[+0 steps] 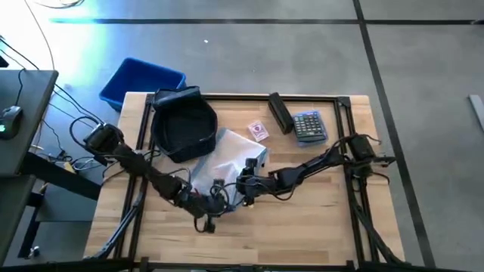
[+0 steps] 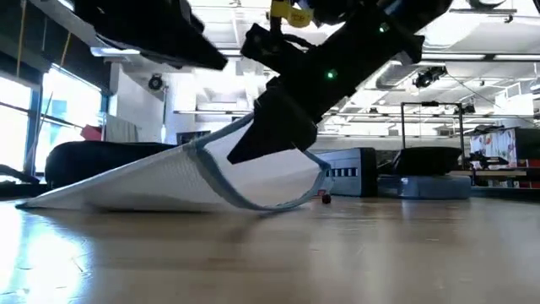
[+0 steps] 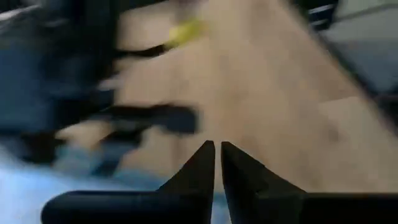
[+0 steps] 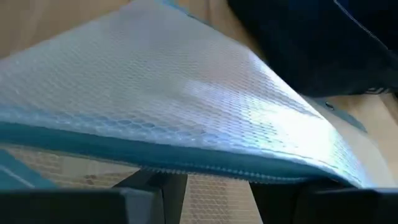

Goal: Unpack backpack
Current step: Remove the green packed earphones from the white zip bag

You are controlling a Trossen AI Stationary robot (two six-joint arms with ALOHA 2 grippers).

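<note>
Right gripper open at the edge of the mesh pouch, tilting it off the table, probably to carry it away; left gripper nearly closed, empty, beside it; backpack lies open behind.

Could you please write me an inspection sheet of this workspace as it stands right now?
Surface: wooden table with a black frame, bare at the near side.
Job's things: backpack lies open at the far left of the table.
Clutter: clear mesh pouch with one edge lifted off the wood; card pack; calculator; black case.
Grippers: right gripper is open at the pouch's zipper edge; left gripper is shut and empty beside the pouch.
Cables: loose leads run off the table's left side.
Surroundings: blue bin on the floor beyond the table; no person seen.
</note>
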